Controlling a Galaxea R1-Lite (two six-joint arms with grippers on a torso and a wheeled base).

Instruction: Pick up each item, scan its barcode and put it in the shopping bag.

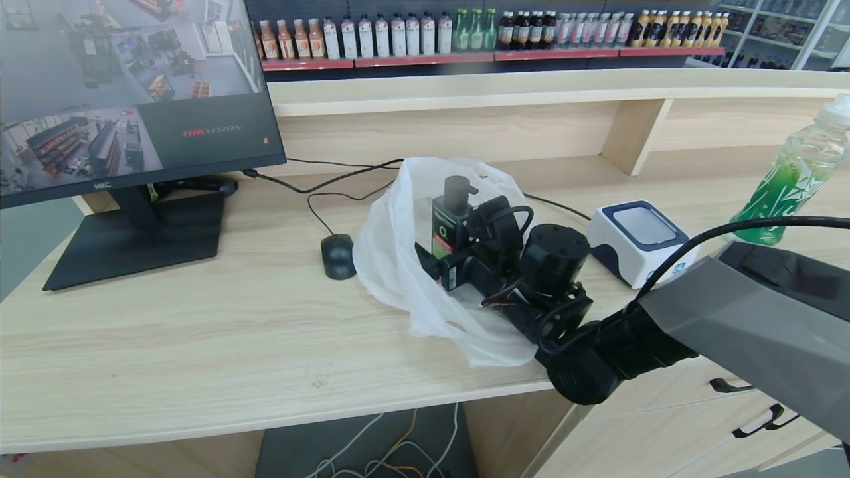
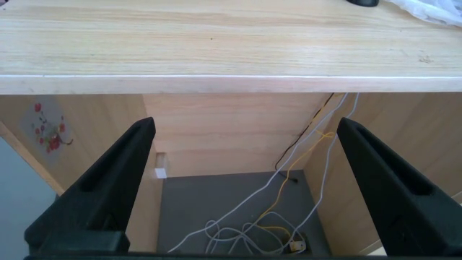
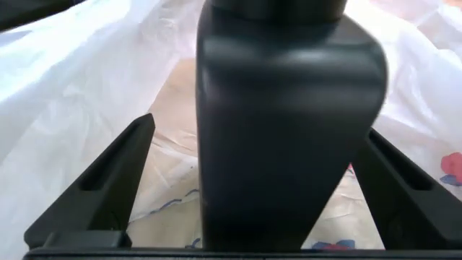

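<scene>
A black computer mouse (image 1: 338, 256) lies on the wooden counter (image 1: 199, 345) just left of the right gripper (image 1: 445, 262). Farther left stands a monitor (image 1: 126, 93). Well beyond the gripper, a shelf of bottles (image 1: 491, 30) lines the back.

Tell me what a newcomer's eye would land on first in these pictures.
First comes the dark pump bottle, upright inside the white shopping bag at mid-counter, between the open fingers of the right gripper. Next come the white and blue scanner just right of the bag and the green drink bottle at the far right. A big monitor stands on the left.
</scene>
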